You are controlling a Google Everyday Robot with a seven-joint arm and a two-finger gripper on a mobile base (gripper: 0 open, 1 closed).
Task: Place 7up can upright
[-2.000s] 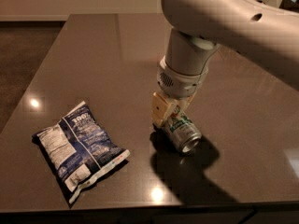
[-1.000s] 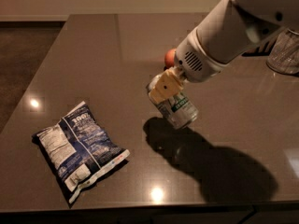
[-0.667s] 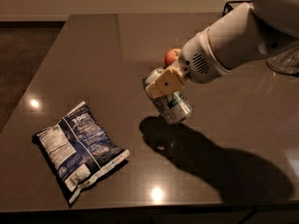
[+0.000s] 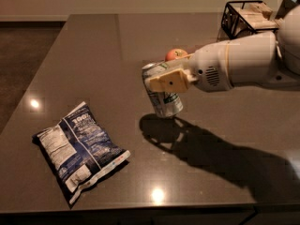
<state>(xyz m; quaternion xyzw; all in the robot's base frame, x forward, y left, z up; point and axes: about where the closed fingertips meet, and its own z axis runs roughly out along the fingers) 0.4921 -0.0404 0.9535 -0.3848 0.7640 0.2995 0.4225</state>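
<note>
The 7up can, silver with green lettering, is held nearly upright, slightly tilted, just above or at the dark table top near its middle. My gripper reaches in from the right on a white arm and is shut on the can's upper half, its tan fingers covering part of the label. The can's shadow lies on the table just below and to the right.
A blue chip bag lies flat at the front left. A red apple sits behind the gripper. A black wire basket stands at the back right. The table's front edge runs along the bottom.
The gripper lifted the lying can off the table and turned it from sideways to nearly upright. The arm swung out to the right and now lies level.
</note>
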